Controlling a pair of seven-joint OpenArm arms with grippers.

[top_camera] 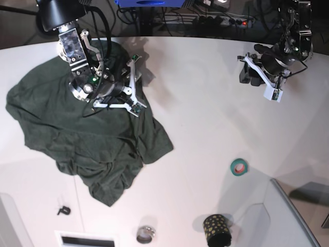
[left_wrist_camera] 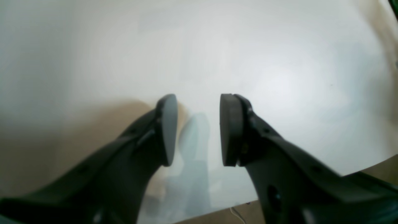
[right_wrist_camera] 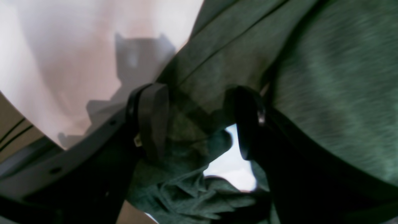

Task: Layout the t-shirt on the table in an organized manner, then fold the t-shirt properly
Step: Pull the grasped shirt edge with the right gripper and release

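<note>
The left wrist view looks down on bare white table (left_wrist_camera: 199, 56), its near edge running along the bottom with tan floor beyond at 5 o'clock. The left gripper (left_wrist_camera: 199, 129) stands with its jaws clearly parted and nothing between them; only its own faint shadow lies on the surface. It has hold of nothing.

The right wrist view shows white tabletop at 10 o'clock and the dark green t-shirt (right_wrist_camera: 326, 87) filling the frame from 12 round to 4 o'clock. The right gripper (right_wrist_camera: 199, 119) has its jaws set apart, straddling a bunched fold of the cloth. The fabric sits loosely in the gap, and a patch of table shows through at 5 o'clock, so I judge it is not pinched.

The base view gives the curved white table (top_camera: 205, 128) with cables behind at 12 o'clock. The t-shirt (top_camera: 77, 139) lies crumpled at 9 o'clock, the right gripper (top_camera: 126, 90) over its upper edge, the left gripper (top_camera: 257, 72) well apart at 2 o'clock. A roll of green tape (top_camera: 238, 166), a spotted cup (top_camera: 217, 229) and a grey bin (top_camera: 293, 216) sit toward 5 o'clock.

To do this step well, the right arm should take a single layer at a hem or shoulder rather than the bunch, and the left arm should come across to hold the opposite corner so the cloth can be drawn flat
</note>
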